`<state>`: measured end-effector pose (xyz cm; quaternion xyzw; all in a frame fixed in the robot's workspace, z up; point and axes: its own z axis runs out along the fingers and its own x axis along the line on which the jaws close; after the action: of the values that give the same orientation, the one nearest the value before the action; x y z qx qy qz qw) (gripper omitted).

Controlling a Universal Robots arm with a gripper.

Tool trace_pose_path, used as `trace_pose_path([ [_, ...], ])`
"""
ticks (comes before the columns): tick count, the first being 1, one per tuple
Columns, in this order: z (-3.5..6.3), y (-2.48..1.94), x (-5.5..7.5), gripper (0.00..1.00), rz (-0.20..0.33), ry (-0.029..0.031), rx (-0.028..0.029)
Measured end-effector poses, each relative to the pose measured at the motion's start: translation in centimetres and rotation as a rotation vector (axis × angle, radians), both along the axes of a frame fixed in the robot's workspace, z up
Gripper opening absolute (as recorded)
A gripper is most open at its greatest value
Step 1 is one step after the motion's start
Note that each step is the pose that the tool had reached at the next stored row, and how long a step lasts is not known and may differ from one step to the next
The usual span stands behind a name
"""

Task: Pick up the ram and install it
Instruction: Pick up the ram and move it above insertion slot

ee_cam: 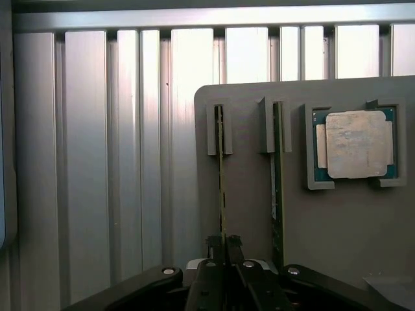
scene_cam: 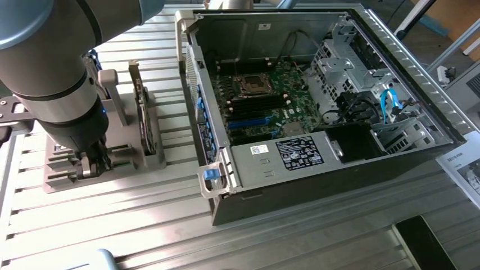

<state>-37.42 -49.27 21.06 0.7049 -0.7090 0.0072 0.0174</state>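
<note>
Two rams stand on edge in slots of a grey holder (ee_cam: 249,214). In the wrist view my gripper (ee_cam: 224,241) is shut on the near end of one ram (ee_cam: 220,175), with a dark finger pressed against each face of the thin green stick. The other ram (ee_cam: 277,194) stands free in the neighbouring slot. In the exterior view my gripper (scene_cam: 98,164) reaches down into the holder (scene_cam: 64,175) at the exterior view's left, apart from the open computer case (scene_cam: 248,169). The motherboard (scene_cam: 262,101) lies exposed inside the case.
A square silver processor (ee_cam: 355,144) sits in a pocket of the holder beside the rams. A taller expansion card (scene_cam: 143,121) stands upright in the holder, between my gripper and the case. The ribbed metal table (scene_cam: 150,225) surrounds everything. A black object (scene_cam: 424,242) lies at the exterior view's lower right.
</note>
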Motion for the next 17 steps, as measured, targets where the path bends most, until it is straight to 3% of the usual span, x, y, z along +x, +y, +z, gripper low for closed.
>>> trace_pose_path([
  [17,0.37,0.00,0.00,0.12,0.000,-0.0001,0.0001],
])
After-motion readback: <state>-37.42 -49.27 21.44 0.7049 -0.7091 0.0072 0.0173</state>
